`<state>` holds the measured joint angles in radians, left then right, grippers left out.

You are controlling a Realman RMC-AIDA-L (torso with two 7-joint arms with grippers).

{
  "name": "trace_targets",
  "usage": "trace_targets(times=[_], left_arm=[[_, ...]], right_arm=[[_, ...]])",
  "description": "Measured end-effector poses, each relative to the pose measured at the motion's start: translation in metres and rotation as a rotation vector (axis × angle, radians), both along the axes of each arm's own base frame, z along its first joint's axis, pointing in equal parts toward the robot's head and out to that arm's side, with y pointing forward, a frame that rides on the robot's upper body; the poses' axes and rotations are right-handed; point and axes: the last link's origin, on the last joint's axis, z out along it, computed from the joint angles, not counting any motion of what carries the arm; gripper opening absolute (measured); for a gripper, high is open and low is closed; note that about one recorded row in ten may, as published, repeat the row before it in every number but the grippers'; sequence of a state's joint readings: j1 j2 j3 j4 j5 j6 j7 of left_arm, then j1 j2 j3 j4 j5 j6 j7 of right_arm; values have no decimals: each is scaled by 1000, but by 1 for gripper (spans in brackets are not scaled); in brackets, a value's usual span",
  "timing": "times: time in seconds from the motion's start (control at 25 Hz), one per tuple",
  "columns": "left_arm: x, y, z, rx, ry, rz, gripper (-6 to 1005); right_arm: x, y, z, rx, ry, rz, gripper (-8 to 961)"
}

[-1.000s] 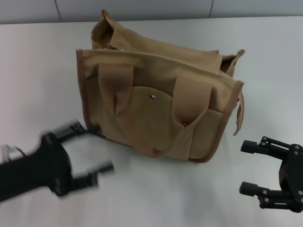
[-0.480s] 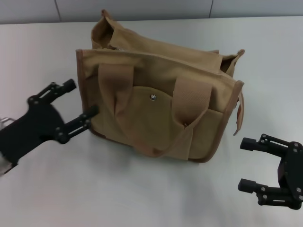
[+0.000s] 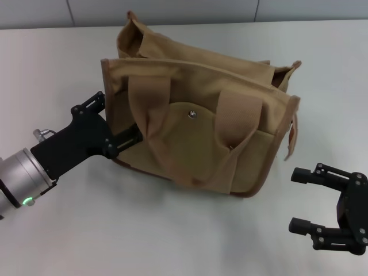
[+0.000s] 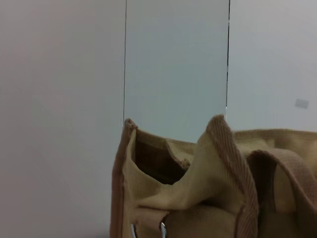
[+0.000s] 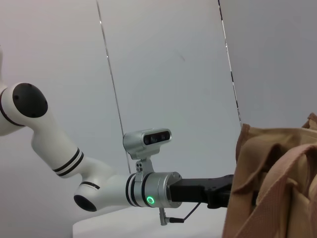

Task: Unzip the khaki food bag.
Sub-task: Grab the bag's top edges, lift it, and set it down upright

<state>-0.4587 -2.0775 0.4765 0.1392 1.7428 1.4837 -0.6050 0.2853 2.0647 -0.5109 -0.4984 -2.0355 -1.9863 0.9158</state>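
The khaki food bag [image 3: 201,123] stands upright on the white bench [image 3: 52,69], a little toward the robot's left of centre, its long axis running across the view from the far-left end to the near-right end. The 2 straps of one webbing handle hang down the front face on either side of the snap button [image 3: 191,114].

The left gripper [image 3: 112,127] is at the bag's left end panel, jaws spread: 1 finger lies against the side trim near the top corner, the other reaches onto the lower front face. It looks to be pressing or bracing that end rather than gripping anything.

The right gripper [image 3: 303,200] hovers over the bench well apart from the bag, off its right front corner, jaws open and empty.

The zipper runs along the top opening, above and behind both grippers; its pull cannot be made out. The left arm is clearly nearer, so the coming move likely has it steady the bag's end while the right rises to the top seam.
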Motion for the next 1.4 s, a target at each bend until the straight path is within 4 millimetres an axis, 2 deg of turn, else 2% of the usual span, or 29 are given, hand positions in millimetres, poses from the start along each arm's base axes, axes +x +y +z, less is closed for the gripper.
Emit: trace_targets(times=[0.36,0.6,0.88,1.04,1.24,1.4], left_arm=[[-6,-3,0,46,5,25,612],[-5,-4,-1,45,11,17,380],[0,-6,-3,63,10,-20,266],[3,-7,-2,67,-4,-33,228],[10,-4,3,79,-36,-69,180],[16,2,9,95,-51,-95,84]], right_arm=[[0,1,-1,1,-2,-1,829],[0,0,-3,5,-1,-14,830],[1,0,1,39,19,-31,830],[5,3,11,134,71,-88,830],[8,7,32,332,224,-183,830],[8,15,45,496,348,-247,829]])
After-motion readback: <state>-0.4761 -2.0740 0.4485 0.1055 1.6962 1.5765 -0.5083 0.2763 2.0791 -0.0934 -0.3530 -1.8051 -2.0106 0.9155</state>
